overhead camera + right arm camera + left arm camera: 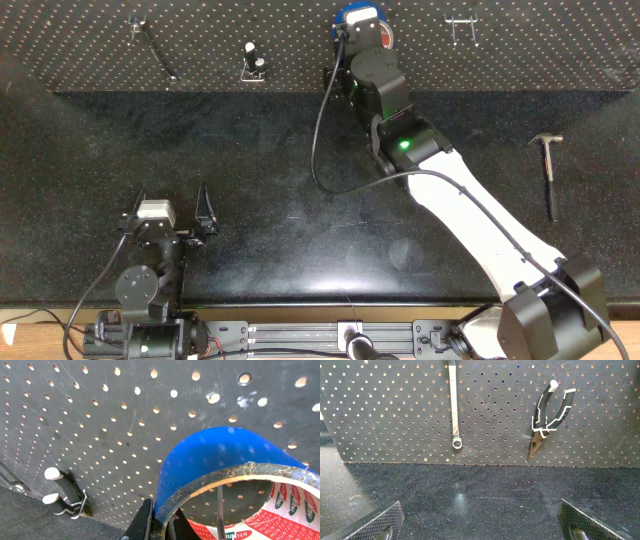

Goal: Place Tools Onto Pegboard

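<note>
The tape roll [220, 455], blue with a printed white and red core, is up against the pegboard [300, 40] at the far side of the table, a little right of the middle; the right gripper [160, 521] is clamped on its rim, one finger inside the ring and one outside. A thin metal rod shows through the roll's opening and is probably the peg meant for it, though this cannot be told for sure.

The step in hand looks like hanging the roll. To do it well, the right arm should bring the ring's opening fully over the peg, push it back until the roll lies close to the board, then lower it until the inner edge bears on the peg. The fingers should part only when the weight is carried, and the inner finger should draw out towards the near side without dragging the ring off.

The wrench [454, 405] and the pliers [547, 417] hang on the board to the left, well apart from the roll. A bare double hook [461, 30] sits to the right; the hammer [549, 175] lies on the table at the right, not yet hung; the left gripper [480, 530] rests at the near left with its fingers spread wide, holding nothing
</note>
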Controlling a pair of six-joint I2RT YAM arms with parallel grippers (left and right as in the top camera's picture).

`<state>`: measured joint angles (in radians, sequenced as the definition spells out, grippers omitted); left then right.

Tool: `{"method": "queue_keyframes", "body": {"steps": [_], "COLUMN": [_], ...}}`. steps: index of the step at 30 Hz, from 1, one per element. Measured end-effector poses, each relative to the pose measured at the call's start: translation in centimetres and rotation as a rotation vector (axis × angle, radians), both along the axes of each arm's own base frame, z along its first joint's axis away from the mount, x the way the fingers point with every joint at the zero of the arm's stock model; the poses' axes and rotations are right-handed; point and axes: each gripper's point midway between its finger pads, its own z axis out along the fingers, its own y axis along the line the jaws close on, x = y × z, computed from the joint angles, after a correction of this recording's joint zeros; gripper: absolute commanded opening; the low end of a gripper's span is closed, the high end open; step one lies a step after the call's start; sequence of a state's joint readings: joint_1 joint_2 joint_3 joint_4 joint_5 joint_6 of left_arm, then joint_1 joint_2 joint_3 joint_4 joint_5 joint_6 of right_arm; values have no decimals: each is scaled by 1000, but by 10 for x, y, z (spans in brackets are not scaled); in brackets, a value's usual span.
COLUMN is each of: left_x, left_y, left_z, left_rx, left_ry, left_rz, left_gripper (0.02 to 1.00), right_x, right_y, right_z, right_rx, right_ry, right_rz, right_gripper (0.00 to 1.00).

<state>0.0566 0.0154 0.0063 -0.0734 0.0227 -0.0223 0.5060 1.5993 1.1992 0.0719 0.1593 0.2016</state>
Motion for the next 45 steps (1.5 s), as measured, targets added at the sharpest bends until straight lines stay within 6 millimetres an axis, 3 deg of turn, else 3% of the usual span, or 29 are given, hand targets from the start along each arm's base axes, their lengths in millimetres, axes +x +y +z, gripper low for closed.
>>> {"method": "queue_keyframes", "body": {"steps": [26, 29, 32, 45], "left_x": [0, 0, 0, 0], "left_y": [0, 0, 0, 0], "left_z": [0, 0, 0, 0], "left_rx": [0, 0, 0, 0], "left_ry": [0, 0, 0, 0], "left_rz": [0, 0, 0, 0], "left_gripper": [993, 996, 993, 993], "right_x": [2, 2, 3, 0], "right_y": [0, 0, 0, -1], "right_z": [-7, -7, -7, -17], "right_rx": [-30, -33, -38, -63], "right_ry": [3, 1, -1, 33], "right_rz": [7, 8, 9, 14], "right_gripper": [80, 226, 283, 378]}}
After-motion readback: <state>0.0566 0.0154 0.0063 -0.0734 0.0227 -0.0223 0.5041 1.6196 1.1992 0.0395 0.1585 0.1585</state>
